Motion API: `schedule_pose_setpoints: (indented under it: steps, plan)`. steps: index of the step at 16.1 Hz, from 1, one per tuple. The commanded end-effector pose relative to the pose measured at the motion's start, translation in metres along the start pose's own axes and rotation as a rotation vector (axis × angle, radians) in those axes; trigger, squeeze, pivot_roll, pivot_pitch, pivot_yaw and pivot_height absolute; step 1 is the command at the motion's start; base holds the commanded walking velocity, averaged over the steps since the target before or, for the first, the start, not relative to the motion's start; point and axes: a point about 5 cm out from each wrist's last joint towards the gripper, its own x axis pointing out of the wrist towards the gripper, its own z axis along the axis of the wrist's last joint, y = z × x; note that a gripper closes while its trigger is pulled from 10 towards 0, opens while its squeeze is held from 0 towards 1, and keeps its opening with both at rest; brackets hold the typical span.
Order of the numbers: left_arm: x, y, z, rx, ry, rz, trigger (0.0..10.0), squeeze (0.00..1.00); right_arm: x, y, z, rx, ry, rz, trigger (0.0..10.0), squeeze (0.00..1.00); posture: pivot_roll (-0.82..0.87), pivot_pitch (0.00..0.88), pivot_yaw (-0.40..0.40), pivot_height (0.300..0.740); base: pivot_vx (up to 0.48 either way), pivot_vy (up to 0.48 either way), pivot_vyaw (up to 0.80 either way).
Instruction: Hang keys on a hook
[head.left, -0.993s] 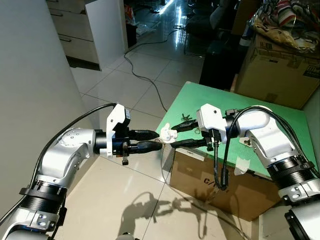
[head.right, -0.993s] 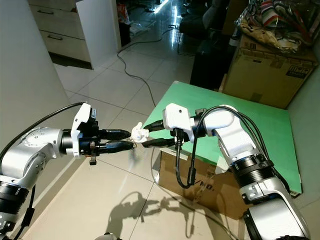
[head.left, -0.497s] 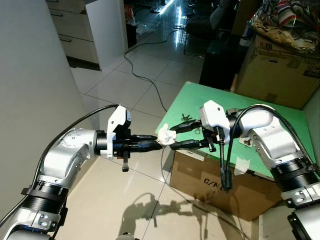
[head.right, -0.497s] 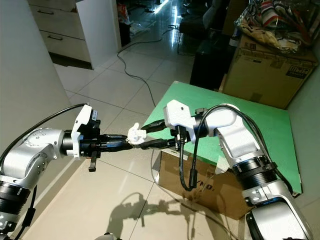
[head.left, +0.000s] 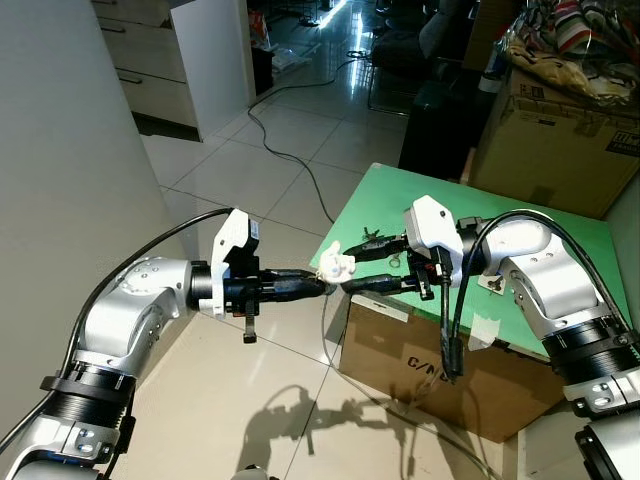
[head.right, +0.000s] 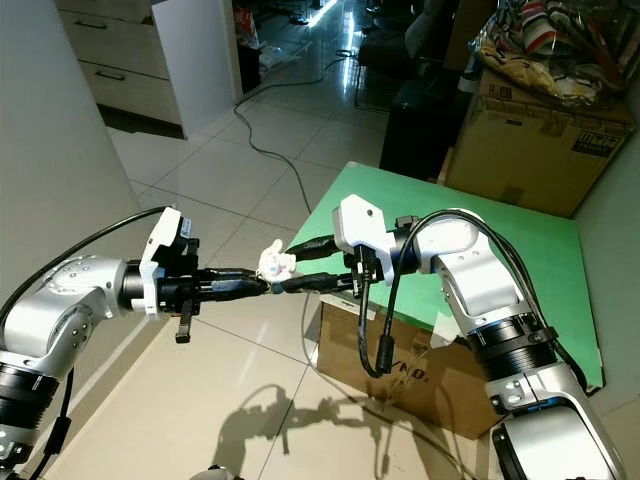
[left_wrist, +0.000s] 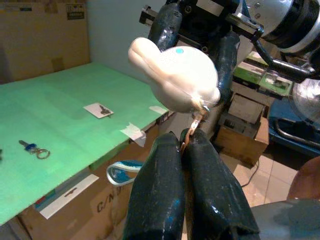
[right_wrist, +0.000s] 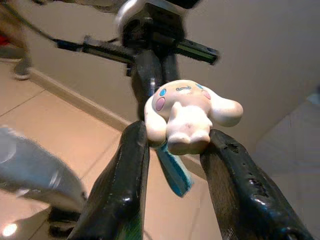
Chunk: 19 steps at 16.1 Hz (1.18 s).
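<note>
A small white bunny-like charm (head.left: 336, 266) with pink cheeks hangs in the air between my two arms, above the tiled floor (head.left: 240, 170) and just off the near left corner of a green bench (head.left: 440, 215). The charm is joined to a metal ring (left_wrist: 194, 123), and a teal strap (right_wrist: 171, 170) trails below it. I cannot make out the keys themselves on this bunch.

My left gripper (head.left: 318, 285) reaches in from the left, its two black fingers (left_wrist: 161, 180) pressed together and pinching the ring just under the charm. My right gripper (head.right: 285, 269) reaches in from the right, over the bench's corner. Its fingers (right_wrist: 125, 185) are spread, one on each side of the charm, close against it; I cannot tell whether they press on it.

The bench top rests on a brown cardboard box (head.left: 420, 370). On its green surface lie a key with a blue head on a ring (left_wrist: 31, 148), a small white card with keys on it (left_wrist: 98, 110), and bits of white tape (left_wrist: 131, 131) at the edge.

Beyond the bench stands a large cardboard box (head.left: 555, 140) with bundled patterned cloth (head.left: 575, 45) on top. A black cable (head.left: 290, 150) runs across the shiny tiles. A plain wall (head.left: 60, 150) rises on my left, with white drawers (head.left: 150, 60) further back.
</note>
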Motion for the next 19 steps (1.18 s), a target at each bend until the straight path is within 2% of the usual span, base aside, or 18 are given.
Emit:
schedule_pose_setpoints:
  steps: [1,2,3,4,5,6,8,11,12,13,14,15,16,17,18,19]
  plan:
    - [-0.001,-0.001,0.003,0.013,0.002,0.016,0.0,0.0,-0.002,-0.005,0.004,-0.011,-0.024,-0.073,10.0,0.0,0.01,0.0,0.004,0.74,0.0,0.0,0.0]
    - [-0.001,-0.001,0.004,0.013,-0.001,0.026,0.0,0.0,-0.001,-0.008,0.001,0.011,-0.017,-0.12,10.0,0.0,0.02,0.0,0.002,0.74,0.0,0.0,0.0]
    - [-0.001,-0.001,0.005,0.012,-0.011,0.035,0.0,0.0,-0.002,-0.015,-0.004,0.046,-0.021,-0.245,10.0,0.0,0.02,0.0,0.002,0.74,0.0,0.0,0.0]
    - [-0.001,-0.003,0.005,0.011,-0.016,0.041,0.0,0.0,-0.004,-0.025,-0.007,0.079,-0.04,-0.396,10.0,0.98,0.02,0.0,-0.001,0.74,0.0,0.0,0.0]
    - [-0.001,-0.003,0.005,0.012,-0.017,0.044,0.0,0.0,-0.006,-0.031,-0.009,0.107,-0.055,-0.479,10.0,1.0,0.02,0.0,-0.001,0.74,0.0,0.0,0.0]
    - [-0.002,-0.004,0.004,0.01,-0.018,0.051,0.0,0.0,-0.009,-0.037,-0.017,0.144,-0.054,-0.644,10.0,1.0,0.02,0.0,0.0,0.74,0.0,0.0,0.0]
    - [-0.003,-0.006,0.003,0.004,-0.017,0.057,0.0,0.0,-0.013,-0.037,-0.019,0.171,-0.098,-0.778,10.0,1.0,0.02,0.0,0.0,0.74,0.0,0.0,0.0]
    - [0.001,-0.006,-0.001,-0.02,-0.017,0.102,0.0,0.0,-0.016,-0.032,-0.035,0.198,-0.099,-1.008,10.0,1.0,0.02,0.001,0.009,0.74,0.0,0.0,0.0]
    - [0.002,-0.005,-0.003,-0.029,-0.016,0.12,0.0,0.0,-0.016,-0.031,-0.038,0.209,-0.099,-1.045,10.0,1.0,0.02,0.002,0.011,0.74,0.0,0.0,0.0]
    - [0.002,-0.003,-0.008,-0.061,-0.012,0.191,0.0,0.0,-0.017,-0.027,-0.047,0.271,-0.107,-1.152,10.0,1.0,0.02,0.004,0.02,0.74,0.0,0.0,0.0]
    - [0.001,0.005,-0.014,-0.087,-0.002,0.311,0.0,0.0,-0.02,-0.021,-0.059,0.319,-0.077,-1.281,10.0,1.0,0.02,0.004,0.021,0.74,0.0,0.0,0.0]
    - [0.0,0.01,-0.018,-0.104,-0.01,0.411,0.0,0.0,-0.016,-0.011,-0.069,0.354,-0.068,-1.34,10.0,0.0,0.02,0.004,0.021,0.74,0.0,0.0,0.0]
    - [-0.001,0.016,-0.02,-0.112,-0.013,0.535,0.0,0.0,-0.007,0.003,-0.083,0.442,-0.068,-1.371,10.0,0.0,0.02,0.0,0.023,0.74,0.0,0.0,0.0]
    - [-0.009,0.032,-0.024,-0.116,-0.024,0.818,10.0,0.0,0.007,0.024,-0.103,0.615,-0.082,-1.408,10.0,0.0,0.03,0.0,0.023,0.74,0.0,0.0,0.0]
    - [-0.012,0.035,-0.025,-0.125,-0.03,0.882,10.0,0.0,0.009,0.028,-0.106,0.646,-0.085,-1.422,10.0,0.0,0.03,0.0,0.023,0.74,0.0,0.0,0.0]
    - [-0.018,0.038,-0.028,-0.113,-0.063,1.042,10.0,0.0,0.012,0.038,-0.118,0.739,-0.096,-1.473,10.0,0.0,0.04,0.0,0.022,0.74,0.0,0.0,0.0]
